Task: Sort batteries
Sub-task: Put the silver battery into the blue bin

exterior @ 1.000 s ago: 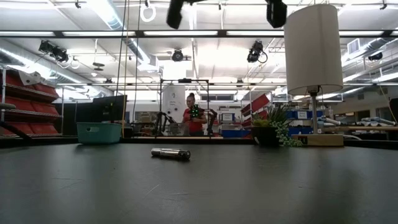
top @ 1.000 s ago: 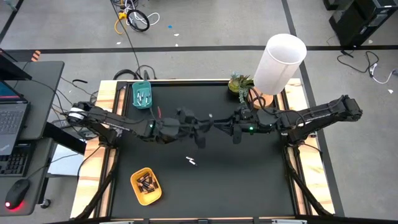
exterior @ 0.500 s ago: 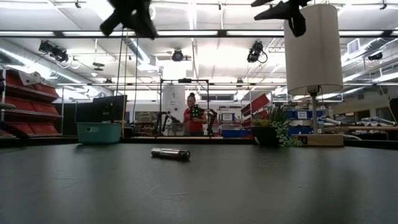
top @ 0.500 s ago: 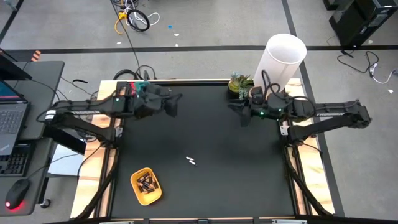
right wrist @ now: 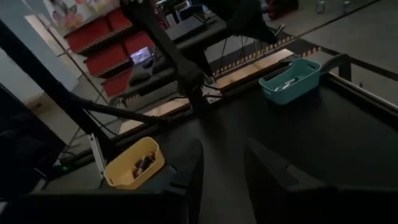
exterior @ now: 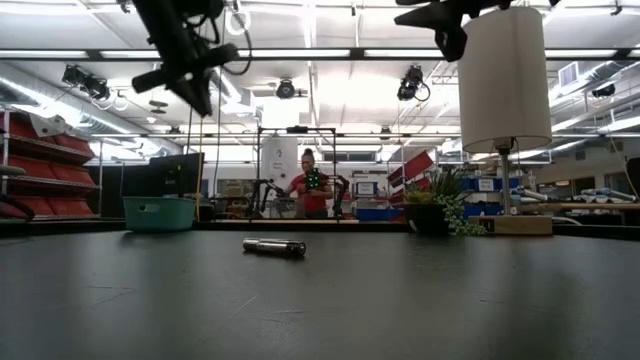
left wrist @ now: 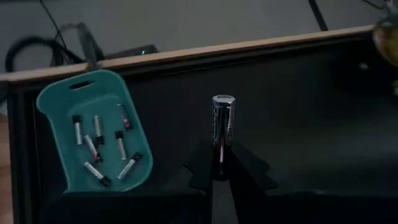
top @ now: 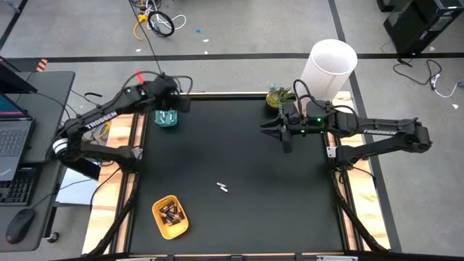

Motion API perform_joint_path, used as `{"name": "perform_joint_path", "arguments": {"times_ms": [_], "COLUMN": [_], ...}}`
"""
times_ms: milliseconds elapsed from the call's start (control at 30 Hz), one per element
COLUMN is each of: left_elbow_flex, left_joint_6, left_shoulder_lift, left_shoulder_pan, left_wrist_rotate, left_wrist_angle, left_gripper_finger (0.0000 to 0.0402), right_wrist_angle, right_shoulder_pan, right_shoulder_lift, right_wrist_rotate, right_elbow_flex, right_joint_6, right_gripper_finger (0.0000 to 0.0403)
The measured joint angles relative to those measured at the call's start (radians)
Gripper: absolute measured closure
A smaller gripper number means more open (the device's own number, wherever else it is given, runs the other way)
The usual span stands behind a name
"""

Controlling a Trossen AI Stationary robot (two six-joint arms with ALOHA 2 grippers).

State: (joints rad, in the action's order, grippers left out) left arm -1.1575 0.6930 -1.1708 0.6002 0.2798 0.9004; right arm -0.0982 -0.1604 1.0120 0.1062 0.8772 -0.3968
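Nearest on the surface (top: 290, 210), we see the yellow tray (top: 170, 216) of dark batteries (top: 172, 213); mid-surface lie two loose batteries (top: 223, 188). At the far edge our left end effector (left wrist: 219, 163), clamped on a silvery battery (left wrist: 222, 119), hangs over the teal tray (left wrist: 93, 143). Our right end effector (right wrist: 222, 163) hovers apart, holding nothing.

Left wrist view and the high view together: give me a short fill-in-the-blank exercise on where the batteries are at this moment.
1. The left gripper is shut on a silvery battery beside the ____ tray.
2. The dark batteries lie in the ____ tray.
3. Two loose batteries lie on the black ____.
4. The right gripper holds ____.

Missing words: teal; yellow; table; nothing
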Motion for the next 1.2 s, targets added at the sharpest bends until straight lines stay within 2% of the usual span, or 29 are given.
{"name": "perform_joint_path", "arguments": {"times_ms": [100, 233, 333, 567, 833, 967, 1200], "left_elbow_flex": [0.035, 0.093, 0.152, 0.274, 0.290, 0.289, 0.288], "left_joint_6": [-0.027, -0.042, -0.069, -0.087, -0.161, -0.168, -0.174], "left_shoulder_lift": [0.000, -0.011, -0.023, -0.098, -0.232, -0.277, -0.333], "left_shoulder_pan": [0.102, 0.210, 0.267, 0.355, 0.444, 0.480, 0.515], "left_wrist_rotate": [-0.071, -0.114, -0.144, -0.206, -0.223, -0.232, -0.233], "left_wrist_angle": [-0.031, -0.047, -0.065, -0.221, -0.296, -0.371, -0.394], "left_gripper_finger": [0.0360, 0.0360, 0.0360, 0.0360, 0.0360, 0.0360, 0.0344], "right_wrist_angle": [0.001, 0.008, 0.034, 0.027, 0.018, 0.012, -0.033], "right_shoulder_pan": [0.000, -0.008, -0.015, -0.005, -0.054, -0.111, -0.175], "right_shoulder_lift": [0.009, 0.010, 0.010, 0.013, 0.017, 0.017, 0.017], "right_wrist_rotate": [0.000, 0.000, 0.000, 0.016, -0.021, -0.029, -0.029], "right_elbow_flex": [0.000, 0.000, 0.000, 0.000, 0.000, 0.000, 0.000], "right_joint_6": [0.026, 0.033, 0.018, 0.011, 0.025, 0.002, -0.006], "right_gripper_finger": [0.0302, 0.0302, 0.0302, 0.0303, 0.0303, 0.0303, 0.0302]}}
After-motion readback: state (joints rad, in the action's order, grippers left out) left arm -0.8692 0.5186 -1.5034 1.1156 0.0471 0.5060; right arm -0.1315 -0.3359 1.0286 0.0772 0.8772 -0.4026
